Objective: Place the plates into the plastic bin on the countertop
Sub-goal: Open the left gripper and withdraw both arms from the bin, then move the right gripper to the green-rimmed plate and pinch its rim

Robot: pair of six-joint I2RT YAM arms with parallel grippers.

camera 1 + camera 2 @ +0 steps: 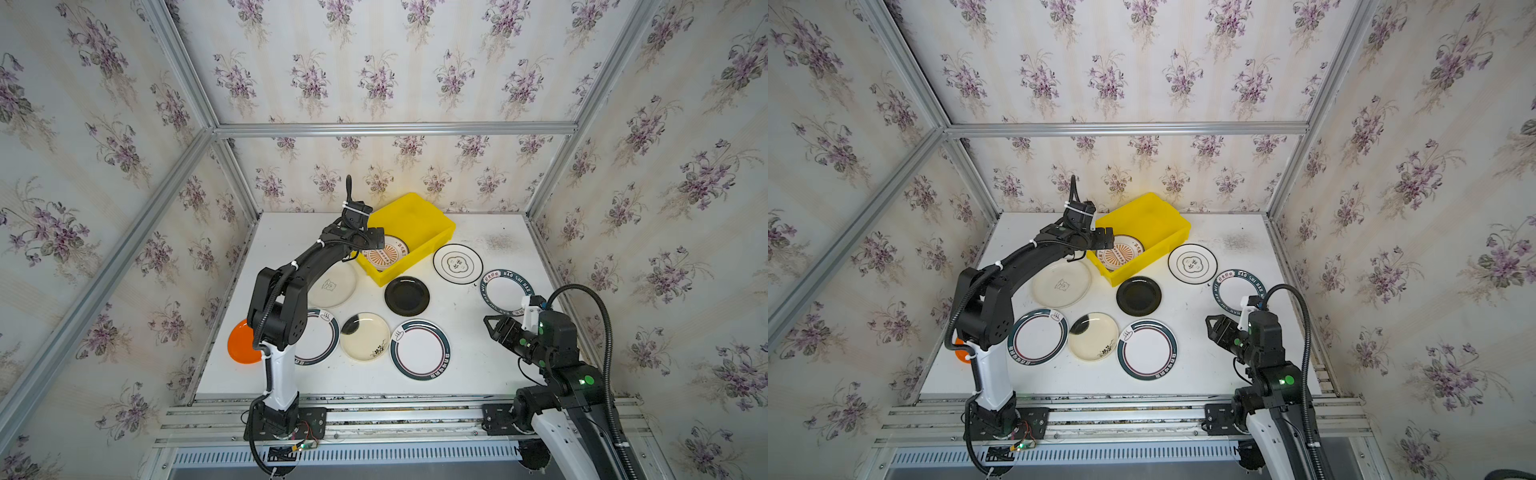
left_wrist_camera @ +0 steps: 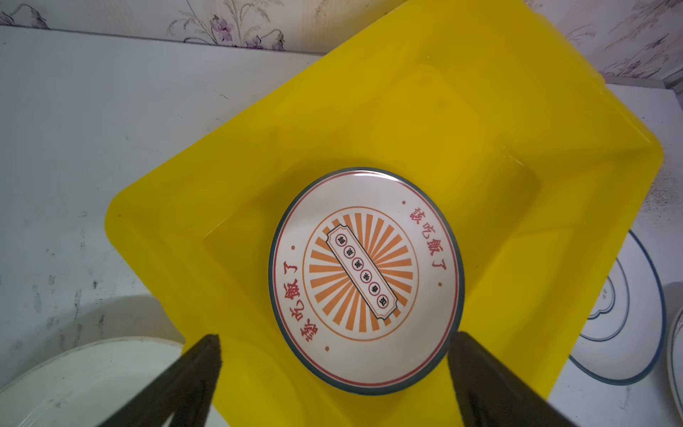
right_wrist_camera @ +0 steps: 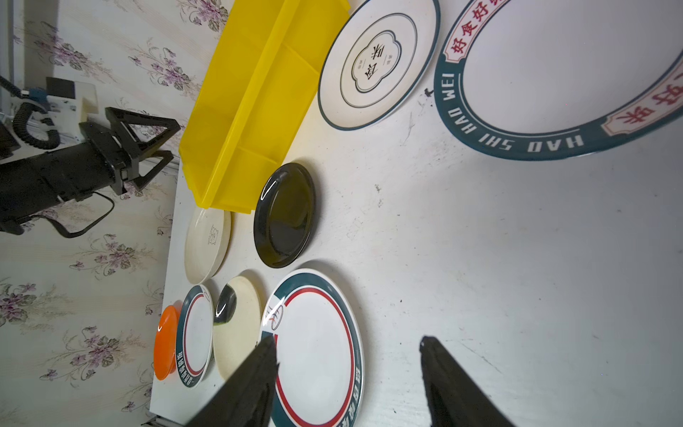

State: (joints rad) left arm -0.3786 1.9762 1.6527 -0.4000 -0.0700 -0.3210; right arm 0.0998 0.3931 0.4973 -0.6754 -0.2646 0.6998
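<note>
Our left gripper (image 2: 334,338) and right gripper (image 3: 348,339) hang spread, empty; a low retreat could clip the yellow rectangular plastic bin (image 2: 443,92), jolting its round sunburst plate (image 2: 364,277).

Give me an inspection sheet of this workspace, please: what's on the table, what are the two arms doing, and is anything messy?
Surface: white countertop, scuffed, dark specks near the back.
Job's things: yellow plastic bin holds one sunburst plate; eight more lie outside it on the countertop, among them a black plate and an orange plate.
Clutter: nothing seen.
Grippers: left gripper over the bin, jaws apart, empty; right gripper above the countertop, jaws apart, empty.
Cables: black ribbed hose arches over the right arm; a second hose runs along the left arm.
Surroundings: floral wallpaper, aluminium framing.
</note>
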